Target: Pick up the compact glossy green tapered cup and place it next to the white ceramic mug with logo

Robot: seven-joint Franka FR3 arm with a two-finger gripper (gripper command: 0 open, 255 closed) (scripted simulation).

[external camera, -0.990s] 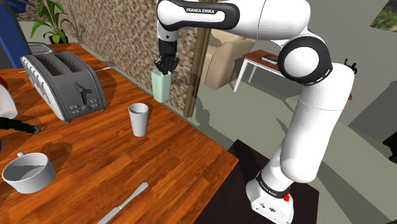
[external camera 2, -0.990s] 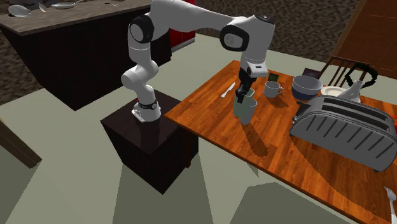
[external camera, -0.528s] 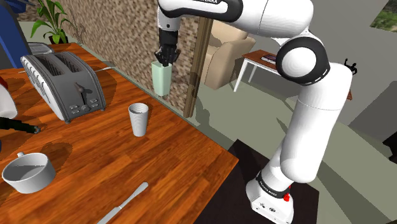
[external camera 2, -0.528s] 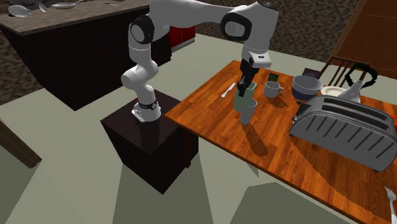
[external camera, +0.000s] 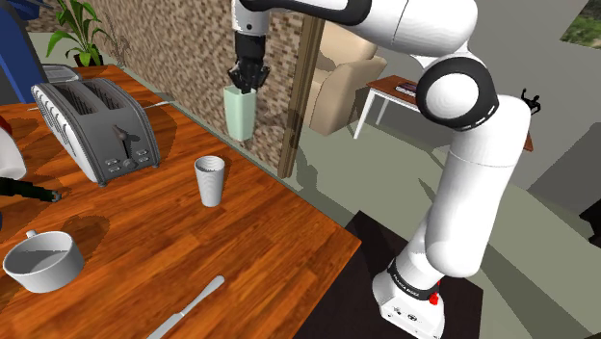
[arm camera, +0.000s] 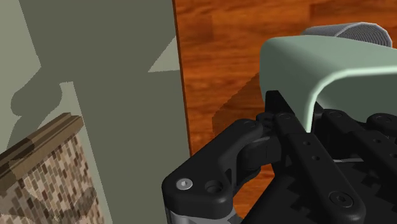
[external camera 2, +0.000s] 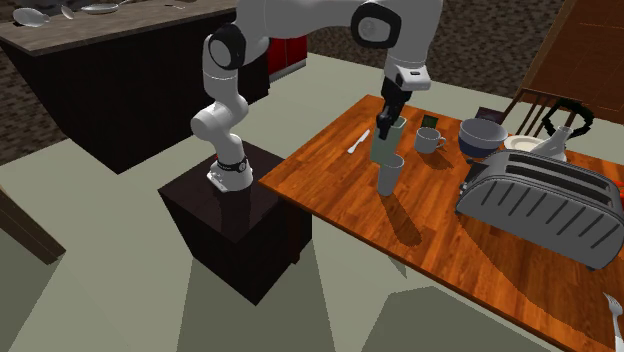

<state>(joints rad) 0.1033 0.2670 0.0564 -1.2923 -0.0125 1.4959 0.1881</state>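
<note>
We find the pale green cup (external camera: 239, 116) raised clear of the desk (external camera: 260, 231), its rim clamped in the gripper (external camera: 244, 85). A grey cup (external camera: 209, 180) stands near below, a toaster (external camera: 96, 130) beside, the white mug (external camera 2: 430, 140) apart.

Shoulder view is bright and even, lit from high up. Soft short shadows sit on the table (external camera: 241, 241) just beside the toaster (external camera: 96, 130) and the bowl (external camera: 43, 274), and a broad grey one lies on the floor (external camera: 332, 183) off the table's edge. Second exterior view is dimmer, with long wedge shadows fanning over the floor from the stand (external camera 2: 240, 230) next to the table. On the wrist view a pale sheen runs along the pale green cup (arm camera: 318, 63), with a dark patch of shadow on the table wood beneath it.
</note>
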